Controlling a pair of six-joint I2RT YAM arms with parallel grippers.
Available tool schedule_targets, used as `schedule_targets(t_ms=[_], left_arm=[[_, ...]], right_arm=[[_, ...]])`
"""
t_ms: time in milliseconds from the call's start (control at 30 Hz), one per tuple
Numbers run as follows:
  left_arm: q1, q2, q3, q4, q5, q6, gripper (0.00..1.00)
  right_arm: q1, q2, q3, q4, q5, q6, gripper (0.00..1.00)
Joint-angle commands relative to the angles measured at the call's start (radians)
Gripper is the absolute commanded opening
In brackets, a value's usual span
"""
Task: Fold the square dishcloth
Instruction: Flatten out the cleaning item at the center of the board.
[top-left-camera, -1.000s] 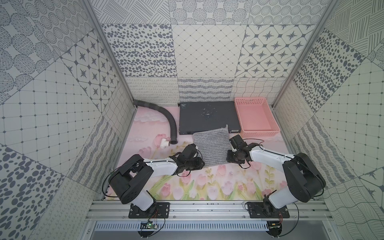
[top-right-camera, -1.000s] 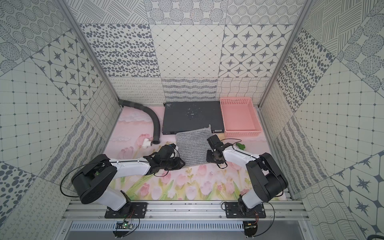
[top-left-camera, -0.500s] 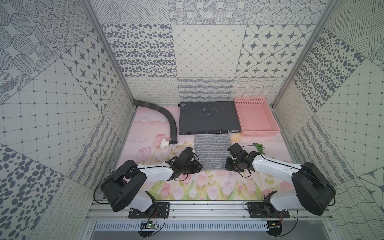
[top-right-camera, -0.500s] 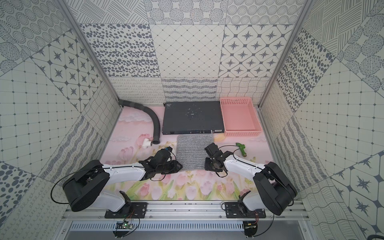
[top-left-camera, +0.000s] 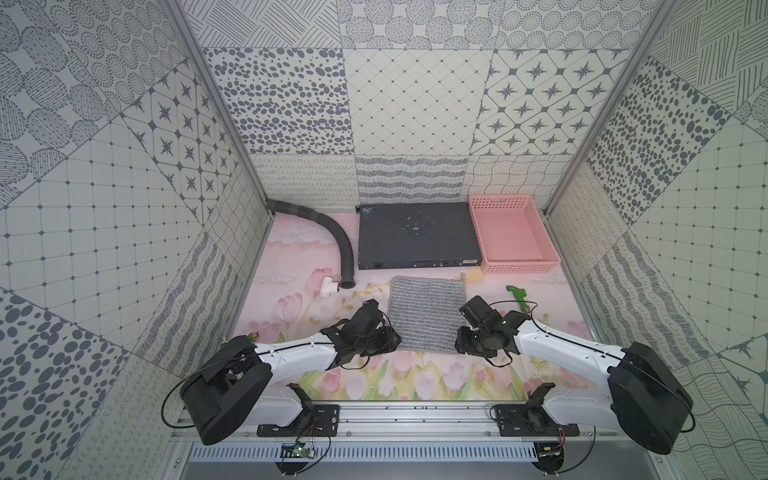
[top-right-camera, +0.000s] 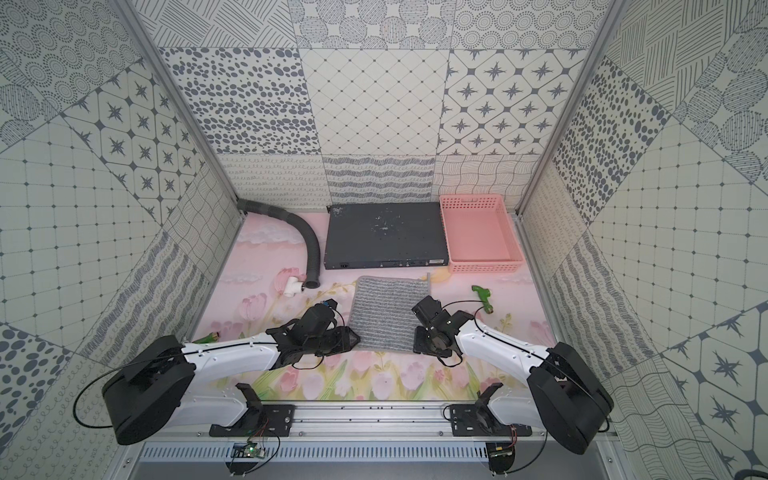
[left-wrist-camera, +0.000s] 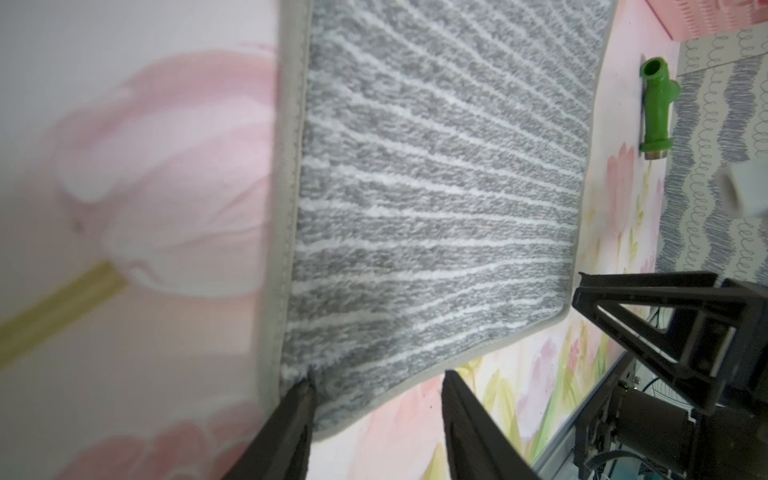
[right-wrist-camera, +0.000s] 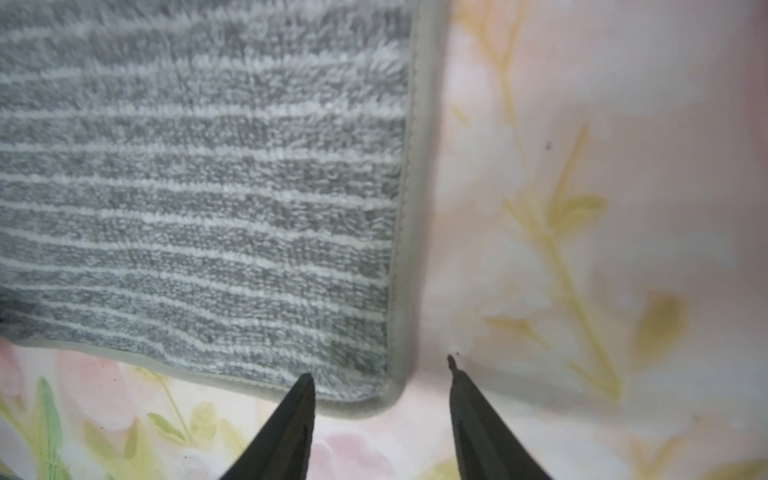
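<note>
Since a second ago, the cloth has gone from lifted and tilted to lying flat, and both claws have let go.

At the left, the left gripper (left-wrist-camera: 376, 390) sits at the near left corner, its jaws apart and gripping nothing. One finger (left-wrist-camera: 297, 409) overlaps the hem there.

Between the arms, the square dishcloth (top-left-camera: 426, 311) lies spread out and unfolded on the floral mat (top-left-camera: 291, 257), just in front of the dark box (top-left-camera: 415, 235). Its small loop (top-left-camera: 462, 277) sits at the far right corner. It looks soft, light and limp, with a fluffy pile and a firmer stitched hem. It will probably drape and sag when raised, and it may slide on the smooth mat. The hemmed corners look like the best places to pinch it.

At the right, the right gripper (right-wrist-camera: 380, 370) straddles the near right corner, its jaws also parted and empty.
</note>
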Motion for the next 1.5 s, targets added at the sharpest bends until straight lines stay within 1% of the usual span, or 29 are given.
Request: schedule_targets(t_ms=[0, 133, 200, 233, 267, 333, 367, 533, 600, 700, 867, 967, 1033, 1233, 1467], left_arm=[[-0.003, -0.052, 0.037, -0.16, -0.033, 0.003, 0.63], [-0.003, -0.092, 0.092, -0.181, -0.064, 0.028, 0.78], [-0.003, -0.103, 0.125, -0.203, -0.081, 0.039, 0.84], [-0.003, -0.107, 0.14, -0.215, -0.088, 0.046, 0.88], [-0.003, -0.111, 0.156, -0.224, -0.091, 0.053, 0.92], [-0.003, -0.117, 0.183, -0.239, -0.102, 0.067, 0.98], [-0.003, -0.117, 0.198, -0.247, -0.114, 0.075, 0.99], [0.005, -0.074, 0.294, -0.324, -0.187, 0.129, 0.99], [0.015, -0.051, 0.325, -0.353, -0.196, 0.14, 0.98], [0.026, -0.026, 0.341, -0.398, -0.203, 0.131, 0.95], [0.027, -0.037, 0.275, -0.434, -0.21, 0.075, 0.91], [0.028, -0.038, 0.216, -0.397, -0.141, 0.041, 0.86], [0.026, -0.029, 0.179, -0.352, -0.094, 0.018, 0.84], [0.014, -0.01, 0.113, -0.305, -0.09, -0.017, 0.8], [-0.022, 0.037, 0.071, -0.229, -0.049, -0.055, 0.75]], right_arm=[[0.002, -0.055, 0.042, -0.034, 0.049, -0.015, 0.61], [-0.005, -0.098, 0.08, -0.04, 0.089, -0.03, 0.7], [-0.012, -0.111, 0.104, -0.042, 0.104, -0.042, 0.76], [-0.015, -0.117, 0.116, -0.044, 0.113, -0.05, 0.83], [-0.023, -0.122, 0.126, -0.045, 0.123, -0.056, 0.95], [-0.047, -0.127, 0.15, -0.048, 0.13, -0.067, 0.97], [-0.06, -0.129, 0.159, -0.049, 0.133, -0.069, 0.97], [-0.143, -0.125, 0.201, -0.048, 0.154, -0.061, 0.97], [-0.189, -0.116, 0.217, -0.047, 0.158, -0.06, 0.97], [-0.253, -0.092, 0.238, -0.047, 0.132, -0.074, 0.97], [-0.303, -0.073, 0.243, -0.047, 0.142, -0.078, 0.97], [-0.326, -0.068, 0.247, -0.048, 0.142, -0.069, 0.97], [-0.329, -0.074, 0.247, -0.047, 0.147, -0.064, 0.97], [-0.329, -0.101, 0.237, -0.047, 0.217, -0.026, 0.97], [-0.328, -0.11, 0.228, -0.047, 0.209, -0.044, 0.97]])
